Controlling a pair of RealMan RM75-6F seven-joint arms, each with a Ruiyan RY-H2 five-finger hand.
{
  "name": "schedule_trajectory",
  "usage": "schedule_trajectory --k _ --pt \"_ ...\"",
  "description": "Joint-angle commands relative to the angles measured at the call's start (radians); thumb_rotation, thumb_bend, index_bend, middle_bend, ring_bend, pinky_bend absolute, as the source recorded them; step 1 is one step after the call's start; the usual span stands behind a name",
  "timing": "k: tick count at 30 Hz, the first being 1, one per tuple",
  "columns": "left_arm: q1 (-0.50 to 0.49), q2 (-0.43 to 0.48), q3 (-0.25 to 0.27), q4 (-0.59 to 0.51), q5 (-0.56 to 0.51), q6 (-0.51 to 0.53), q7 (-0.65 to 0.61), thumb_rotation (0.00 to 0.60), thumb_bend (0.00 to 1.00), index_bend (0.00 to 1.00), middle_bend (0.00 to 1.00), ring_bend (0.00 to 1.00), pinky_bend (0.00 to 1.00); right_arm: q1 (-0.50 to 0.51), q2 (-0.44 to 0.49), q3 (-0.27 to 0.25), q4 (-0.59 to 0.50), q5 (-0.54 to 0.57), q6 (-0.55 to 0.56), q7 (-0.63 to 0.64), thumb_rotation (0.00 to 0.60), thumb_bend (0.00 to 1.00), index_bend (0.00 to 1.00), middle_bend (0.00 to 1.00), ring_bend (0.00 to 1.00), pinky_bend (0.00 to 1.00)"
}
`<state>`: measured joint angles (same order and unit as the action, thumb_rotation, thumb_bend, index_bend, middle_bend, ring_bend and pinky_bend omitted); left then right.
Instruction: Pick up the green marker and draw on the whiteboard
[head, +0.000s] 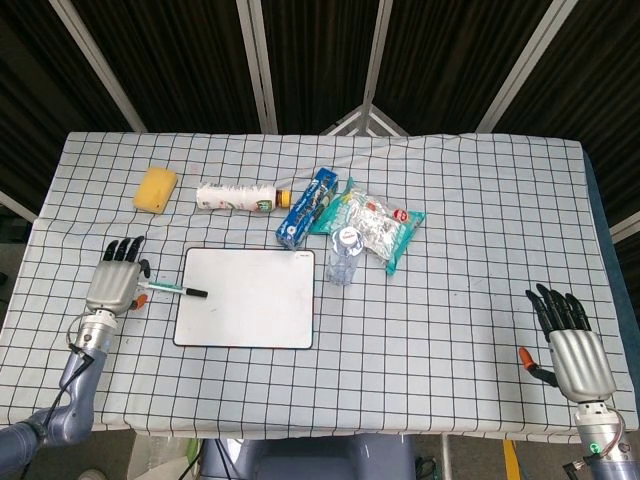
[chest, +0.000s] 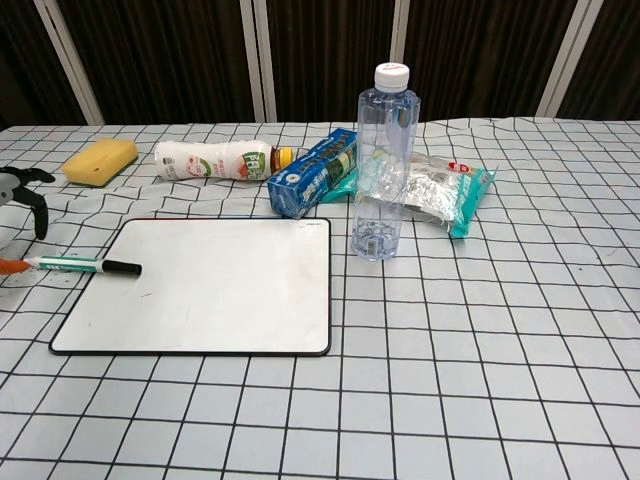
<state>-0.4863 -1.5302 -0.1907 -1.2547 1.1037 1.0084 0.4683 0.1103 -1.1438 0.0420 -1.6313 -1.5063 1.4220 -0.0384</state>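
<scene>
- Marker position: the green marker (head: 170, 289) lay flat on the checked tablecloth (head: 460, 250), its black-capped end resting over the left edge of the whiteboard (head: 246, 297) and its pale tail pointing away to the left.
- Left hand (head: 116, 283) hovered at the marker's tail end, palm down with fingers spread and extended, nothing gripped; its thumb side sat just beside the marker tail, though contact could not be told from either view. In the chest view only part of the grey hand with dark fingers and an orange tip showed at the left edge.
- Right hand (head: 572, 343) hovered near the table's near right corner, well apart from every object, fingers straight and spread, holding nothing.
- The whiteboard lay flat, its surface blank apart from faint specks.
- Behind the board, a yellow sponge (head: 155, 189) sat to the far left, and a white drink bottle (head: 235, 197) lay on its side next to it.
- A blue carton (head: 307, 207) lay angled beside the bottle's cap end, touching a teal snack packet (head: 380, 225).
- A clear water bottle (chest: 384, 160) stood upright just off the whiteboard's far right corner, in front of the snack packet.
</scene>
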Motion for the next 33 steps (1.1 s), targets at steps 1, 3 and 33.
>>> schedule_trajectory --k 1,3,33 --pt "-0.016 -0.024 -0.003 0.013 -0.014 -0.009 0.007 0.600 0.39 0.45 0.03 0.00 0.00 0.000 0.001 0.000 -0.001 0.000 -0.001 0.002 0.600 0.35 0.00 0.00 0.00 0.00" --pt "-0.023 -0.037 -0.003 0.021 -0.021 -0.014 0.012 0.600 0.40 0.45 0.03 0.00 0.00 0.000 0.001 0.000 -0.001 0.000 -0.001 0.003 0.600 0.35 0.00 0.00 0.00 0.00" --pt "-0.033 -0.072 -0.036 -0.033 -0.003 0.059 -0.140 0.600 0.51 0.70 0.12 0.00 0.01 0.000 0.003 0.001 -0.005 0.004 -0.001 0.012 0.600 0.35 0.00 0.00 0.00 0.00"
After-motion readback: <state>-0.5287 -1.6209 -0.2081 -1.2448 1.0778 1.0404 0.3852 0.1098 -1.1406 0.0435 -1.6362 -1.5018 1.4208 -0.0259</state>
